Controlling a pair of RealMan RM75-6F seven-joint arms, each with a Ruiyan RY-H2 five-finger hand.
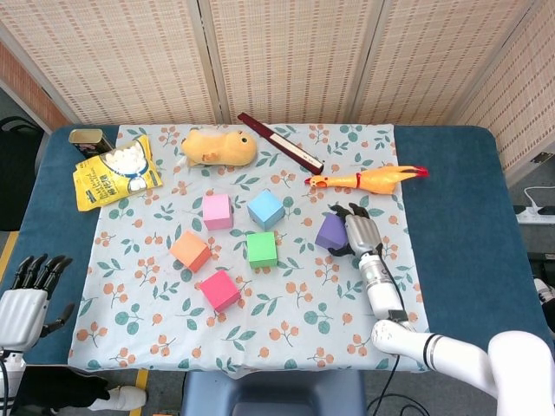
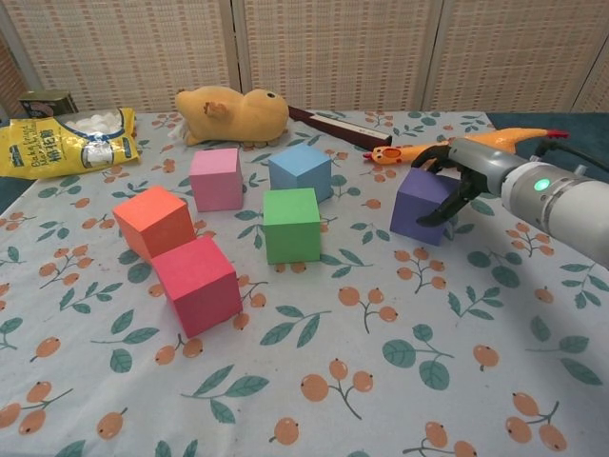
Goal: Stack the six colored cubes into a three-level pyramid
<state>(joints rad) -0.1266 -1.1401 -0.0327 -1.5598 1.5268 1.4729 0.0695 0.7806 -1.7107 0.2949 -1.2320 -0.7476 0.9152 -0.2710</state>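
Observation:
Six cubes stand apart on the floral cloth: pink, blue, green, orange, magenta and purple. My right hand grips the purple cube, which stands on the cloth, with fingers curled over its far top edge and the thumb against its near face. My left hand hangs off the table's front left corner with fingers spread and nothing in it.
A rubber chicken lies just behind the purple cube. At the back are a yellow plush toy, a dark red bar, a snack bag and a tin can.

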